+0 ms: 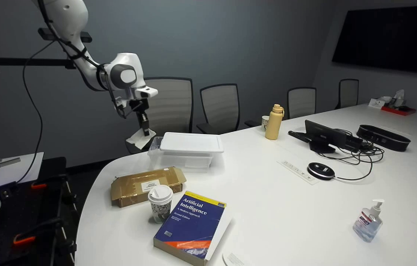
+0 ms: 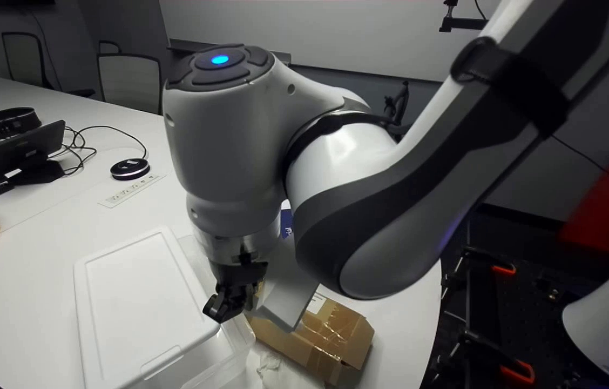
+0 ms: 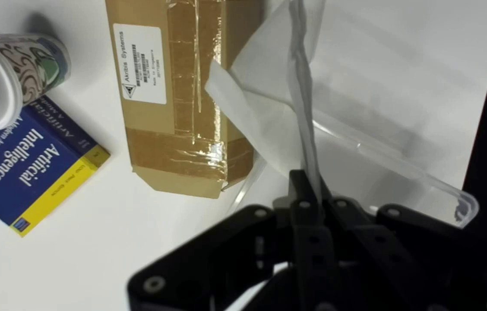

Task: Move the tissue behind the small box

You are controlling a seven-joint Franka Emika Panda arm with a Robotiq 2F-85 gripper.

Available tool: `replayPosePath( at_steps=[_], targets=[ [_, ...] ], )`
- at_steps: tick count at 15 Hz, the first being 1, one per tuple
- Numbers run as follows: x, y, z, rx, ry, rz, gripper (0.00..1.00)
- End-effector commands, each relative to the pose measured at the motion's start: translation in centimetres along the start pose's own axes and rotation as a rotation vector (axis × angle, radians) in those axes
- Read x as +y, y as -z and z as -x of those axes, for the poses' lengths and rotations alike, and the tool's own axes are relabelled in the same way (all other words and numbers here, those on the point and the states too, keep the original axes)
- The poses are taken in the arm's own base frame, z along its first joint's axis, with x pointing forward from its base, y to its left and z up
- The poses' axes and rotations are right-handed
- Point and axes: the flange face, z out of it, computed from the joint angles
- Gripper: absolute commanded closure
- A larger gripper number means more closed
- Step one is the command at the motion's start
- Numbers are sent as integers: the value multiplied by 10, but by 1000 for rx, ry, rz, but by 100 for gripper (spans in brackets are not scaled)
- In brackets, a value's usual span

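Note:
The tissue is a thin, creased white sheet [image 1: 141,139], which hangs from my gripper [image 1: 145,129]. In the wrist view the fingertips [image 3: 311,188] are closed on the tissue [image 3: 265,125], which fans out from them. A wrinkled white patch [image 2: 275,373] at the bottom of an exterior view appears to be tissue; the fingertips are hard to make out there. A taped brown cardboard box [image 1: 131,181] lies on the table, also seen in the wrist view [image 3: 148,116]. My gripper is raised near the table's rounded edge, beside a clear plastic box [image 1: 179,162].
A white lid [image 1: 192,142] lies askew on the clear box. A paper cup [image 1: 161,208] and a blue book [image 1: 190,221] stand near the brown box. A sanitizer bottle [image 1: 367,223], a yellow bottle [image 1: 274,123] and a round speaker [image 1: 321,171] are farther off.

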Motion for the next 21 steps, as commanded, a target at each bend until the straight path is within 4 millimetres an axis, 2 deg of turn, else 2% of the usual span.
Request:
replayPosePath(
  at_steps=[1, 7, 12, 16, 19, 21],
  targets=[
    [36, 5, -7, 21, -95, 63, 100],
    [107, -7, -27, 106, -267, 135, 100],
    [146, -17, -36, 225, -383, 125, 100],
    [165, -25, -46, 293, -434, 105, 100],
    [169, -34, -55, 309, -437, 95, 100],
    [163, -41, -61, 308, -417, 80, 100]
  ],
)
